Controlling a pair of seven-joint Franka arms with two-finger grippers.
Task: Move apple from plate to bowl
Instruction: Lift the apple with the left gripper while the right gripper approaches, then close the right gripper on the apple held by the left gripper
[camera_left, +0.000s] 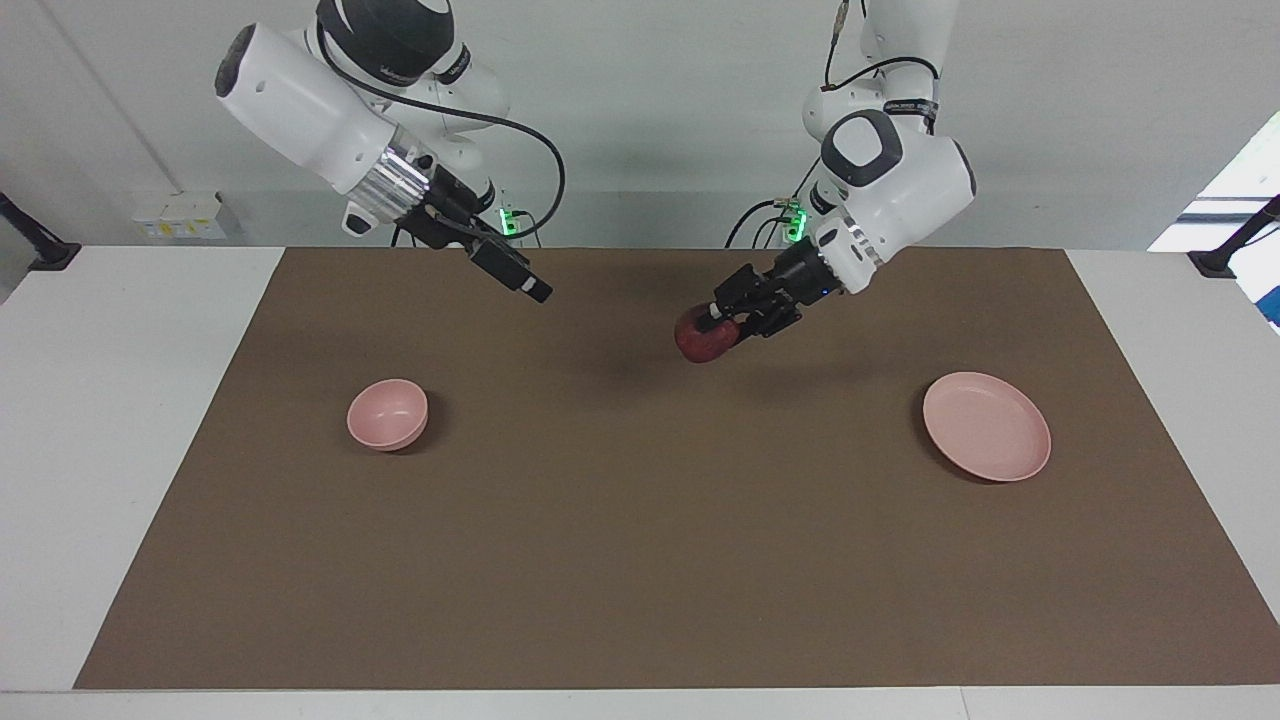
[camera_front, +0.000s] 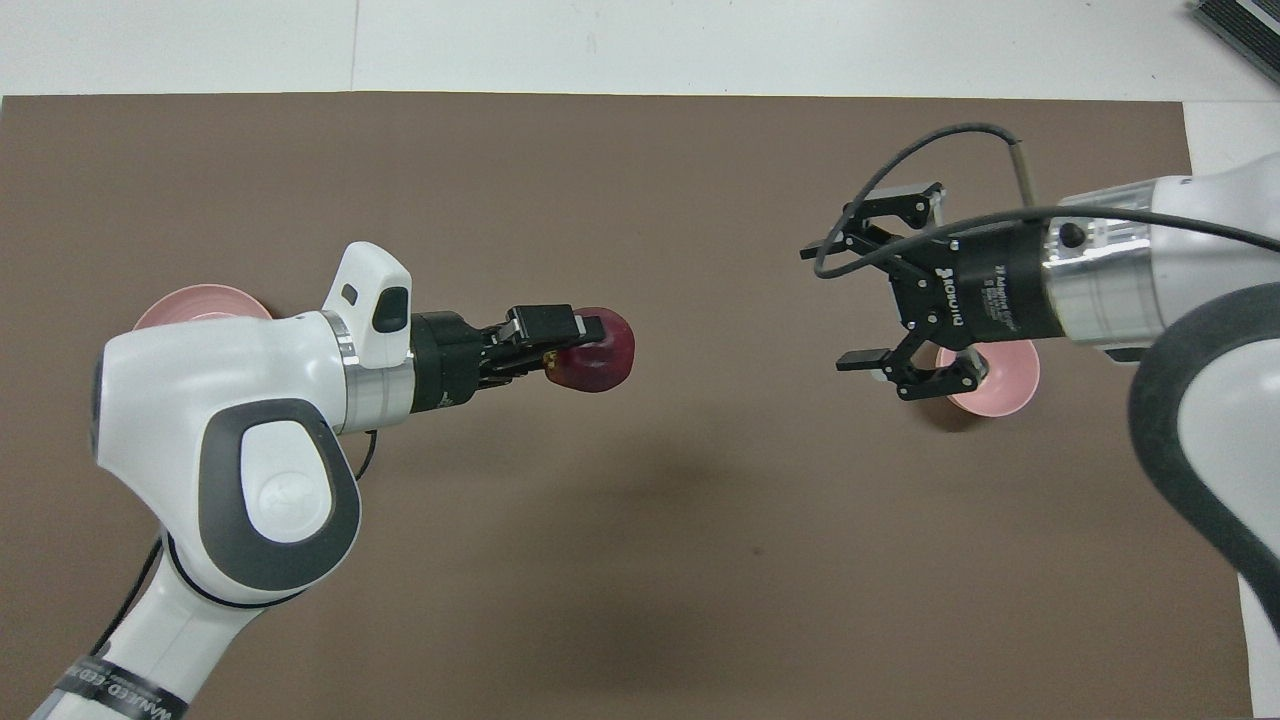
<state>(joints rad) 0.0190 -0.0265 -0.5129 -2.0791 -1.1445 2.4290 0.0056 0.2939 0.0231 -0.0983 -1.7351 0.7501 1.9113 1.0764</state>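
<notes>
Over mid-mat, left tool (camera_left: 718, 327) pinches the apple (camera_left: 700, 340); right tool (camera_front: 835, 305) spread, empty.

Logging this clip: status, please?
Left pincer shut on apple, over mat mid-table. Right pincer open, facing it. Plate bare, bowl unfilled. Nothing between.

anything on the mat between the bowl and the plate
Nothing rests there: the facing view shows bare brown mat between bowl and plate.
</notes>
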